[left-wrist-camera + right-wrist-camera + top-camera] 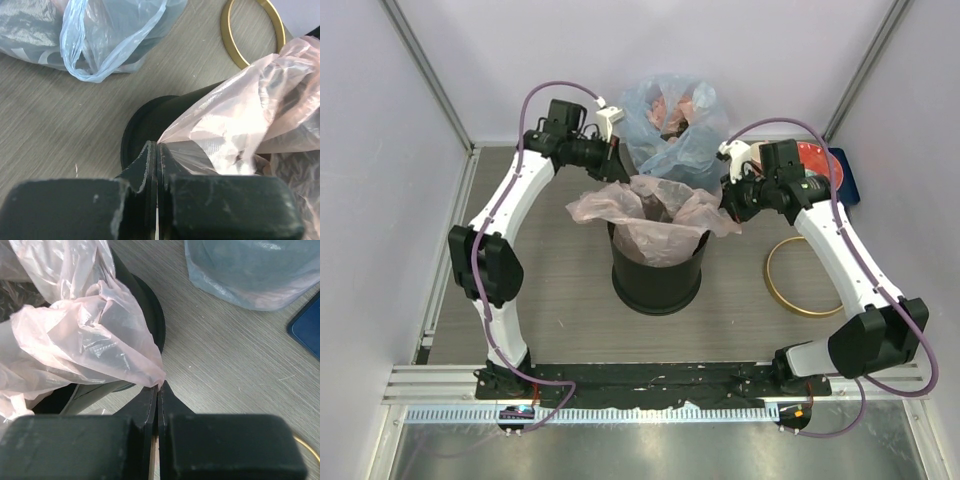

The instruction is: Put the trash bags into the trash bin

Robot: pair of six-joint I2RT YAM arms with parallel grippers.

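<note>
The pale-pink trash bag (655, 215) is draped over the mouth of the round black trash bin (657, 275) in the middle of the table, its edges spread out to both sides. My left gripper (618, 176) is at the bag's far-left edge. In the left wrist view it (156, 145) is shut, with a corner of the pink film (250, 115) running into its tips above the bin (165, 115). My right gripper (730, 205) is at the bag's right edge. In the right wrist view it (159, 386) is shut on a pinch of the bag (90, 340) beside the bin rim (152, 310).
A bluish translucent bag (675, 125) with reddish contents stands just behind the bin. The gold hoop (769, 280) lies flat on the table right of the bin. A dark blue tray (845, 175) with a red plate (815, 155) sits at the back right.
</note>
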